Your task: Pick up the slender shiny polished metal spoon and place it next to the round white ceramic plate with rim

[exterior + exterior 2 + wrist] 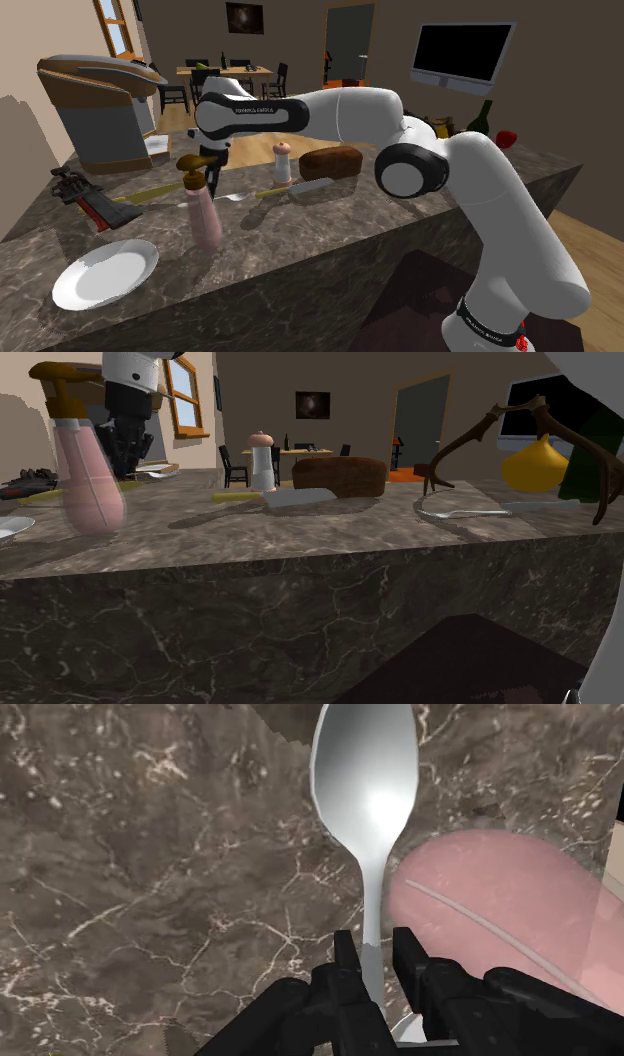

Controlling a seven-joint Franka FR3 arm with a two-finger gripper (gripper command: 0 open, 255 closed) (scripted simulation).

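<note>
Metal spoon (365, 794) between open fingers of end effector (375, 949); handle end hidden behind fingers (345, 979); pink bottle (500, 914) cropped.

On the counter (330, 240), the plate (105, 272) is set at the near edge, on the shoulder view's left. The dispenser (205, 210) is stood behind it and to its right, with the spoon (365, 794) just beside it. Further right the knife (305, 187) is laid, and behind it the shaker (283, 160) and the loaf (332, 162) are placed side by side. The machine (100, 115) is found at the far left, the bottle (483, 118) at the far right.
</note>
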